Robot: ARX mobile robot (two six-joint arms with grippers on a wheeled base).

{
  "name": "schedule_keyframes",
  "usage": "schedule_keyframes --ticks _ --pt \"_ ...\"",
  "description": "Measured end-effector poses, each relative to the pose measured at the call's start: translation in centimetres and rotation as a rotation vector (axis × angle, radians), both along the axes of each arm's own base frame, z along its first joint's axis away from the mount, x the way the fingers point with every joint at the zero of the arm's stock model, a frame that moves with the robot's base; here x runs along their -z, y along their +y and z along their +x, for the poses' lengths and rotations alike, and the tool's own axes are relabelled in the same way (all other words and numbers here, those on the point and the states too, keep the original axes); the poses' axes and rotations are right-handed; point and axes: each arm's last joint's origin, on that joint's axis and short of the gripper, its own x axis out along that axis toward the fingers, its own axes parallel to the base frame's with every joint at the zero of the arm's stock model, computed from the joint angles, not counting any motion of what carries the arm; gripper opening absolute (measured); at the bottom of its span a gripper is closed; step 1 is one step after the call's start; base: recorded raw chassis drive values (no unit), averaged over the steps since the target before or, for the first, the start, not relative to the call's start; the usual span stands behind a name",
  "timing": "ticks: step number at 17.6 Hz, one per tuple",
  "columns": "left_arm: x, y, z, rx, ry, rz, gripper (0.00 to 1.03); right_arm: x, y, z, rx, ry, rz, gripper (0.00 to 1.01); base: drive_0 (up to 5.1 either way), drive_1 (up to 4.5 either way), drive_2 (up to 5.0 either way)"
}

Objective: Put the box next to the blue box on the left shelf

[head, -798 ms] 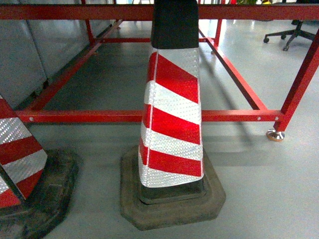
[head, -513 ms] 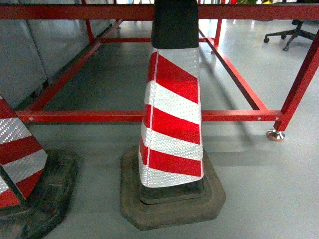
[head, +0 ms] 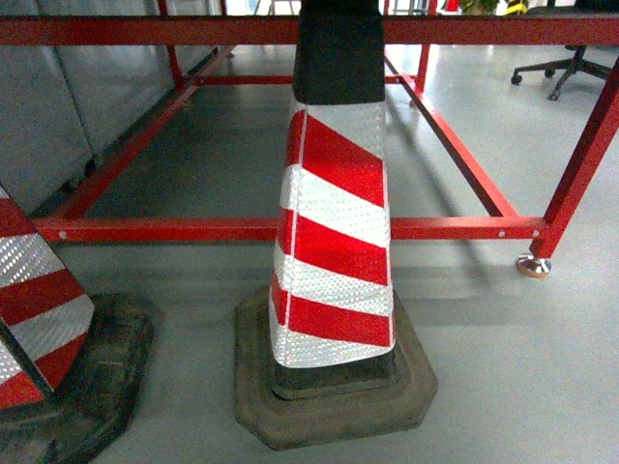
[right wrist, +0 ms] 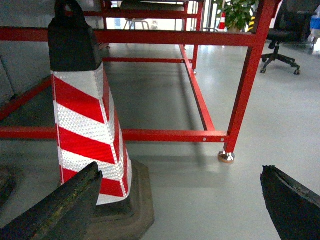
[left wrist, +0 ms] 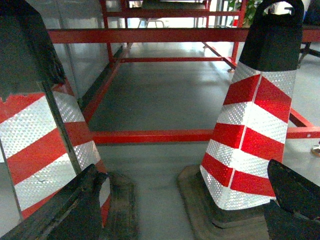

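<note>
Box and left shelf: neither shows in any of my three views, so I cannot say where the box is.

Left gripper [left wrist: 182, 210]: dark fingers at the lower corners of the left wrist view, jaws spread wide, nothing between them. Right gripper [right wrist: 180, 205]: same picture in the right wrist view, jaws spread, empty.

Directly ahead in the head view: a red-and-white striped cone [head: 334, 232] with a black top, upright on its dark rubber base on the grey floor [head: 522, 367]. A second striped cone [head: 39, 319] stands to the left, cut off by the frame edge, apart from the first.

Behind both cones: a red tubular frame [head: 242, 228], its low crossbar running across the view, one foot [head: 533, 264] resting on the floor at right. An office chair [head: 566, 63] sits far back right.
</note>
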Motion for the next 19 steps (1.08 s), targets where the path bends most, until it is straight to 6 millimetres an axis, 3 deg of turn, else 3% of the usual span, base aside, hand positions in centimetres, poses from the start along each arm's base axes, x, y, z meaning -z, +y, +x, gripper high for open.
schedule_keyframes --ticks 19 --pt "-0.03 0.00 0.00 -0.001 -0.003 0.001 0.98 -0.02 0.00 0.00 -0.001 -0.002 -0.003 0.98 0.0 0.00 0.0"
